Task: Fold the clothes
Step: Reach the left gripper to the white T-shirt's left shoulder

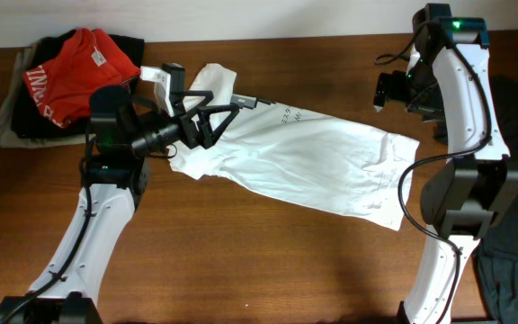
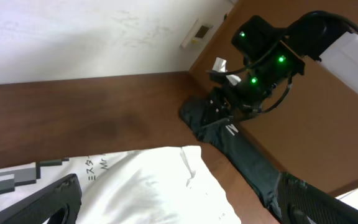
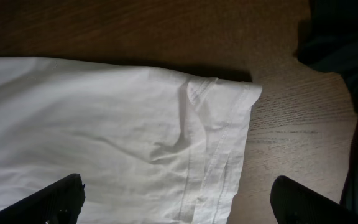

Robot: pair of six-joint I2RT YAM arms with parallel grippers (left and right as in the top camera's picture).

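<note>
While left tool (image 1: 224, 123) and right tool (image 1: 383, 94) gape empty, I risk pinching one shirt (image 1: 313, 162) layer, bunching the 3 o'clock hem (image 3: 227, 155).

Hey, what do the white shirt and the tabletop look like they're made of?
The white shirt looks like thin, matte fabric, probably cotton: it creases softly and has a double-stitched hem. The tabletop looks like brown wood or wood-look laminate with a slight sheen, and grain lines show.
</note>
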